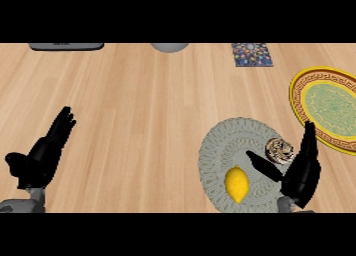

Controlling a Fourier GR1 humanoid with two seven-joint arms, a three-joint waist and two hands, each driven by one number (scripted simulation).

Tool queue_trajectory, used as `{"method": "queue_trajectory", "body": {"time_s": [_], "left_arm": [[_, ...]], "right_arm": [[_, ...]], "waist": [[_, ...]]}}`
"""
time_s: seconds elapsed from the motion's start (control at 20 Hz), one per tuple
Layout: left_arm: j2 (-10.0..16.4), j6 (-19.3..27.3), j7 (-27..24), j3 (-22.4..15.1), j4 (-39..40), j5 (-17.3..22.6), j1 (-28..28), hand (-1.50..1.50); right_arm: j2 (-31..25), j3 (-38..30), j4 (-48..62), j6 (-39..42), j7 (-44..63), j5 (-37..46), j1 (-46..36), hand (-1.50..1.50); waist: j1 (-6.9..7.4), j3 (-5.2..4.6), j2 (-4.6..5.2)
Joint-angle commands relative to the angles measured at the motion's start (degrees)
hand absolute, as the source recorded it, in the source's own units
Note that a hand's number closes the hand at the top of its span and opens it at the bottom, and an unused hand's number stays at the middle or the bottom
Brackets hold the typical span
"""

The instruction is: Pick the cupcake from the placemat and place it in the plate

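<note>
A small cupcake [280, 151] with a pale swirled top sits on the right part of a grey round placemat [221, 150]. My right hand [299, 172] is open at the placemat's right edge, fingers pointing up just right of the cupcake and thumb reaching left below it, not closed on it. A yellow-rimmed plate [306, 80] with a green patterned centre lies at the far right, beyond the placemat. My left hand [42, 155] rests open at the lower left, fingers up, holding nothing.
A yellow lemon [237, 184] lies on the placemat's lower part, left of my right hand. At the counter's back edge are a dark flat object [66, 46], a grey round object [170, 47] and a patterned square card [252, 54].
</note>
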Motion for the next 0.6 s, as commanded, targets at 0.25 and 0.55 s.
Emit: {"method": "queue_trajectory", "body": {"time_s": [0.25,0.55], "left_arm": [[-0.7,-1.2,-3.0,0.4,2.7,-0.5,-0.1,0.00],[-0.9,-0.9,-0.3,0.7,-1.7,-1.1,1.6,0.00]], "right_arm": [[-1.7,2.7,-12.8,28.1,30.8,13.9,-0.5,-1.50],[-4.0,1.0,-21.5,40.3,38.3,10.8,3.3,-1.50]], "waist": [[0.43,0.01,0.07],[0.72,0.26,0.07]]}}
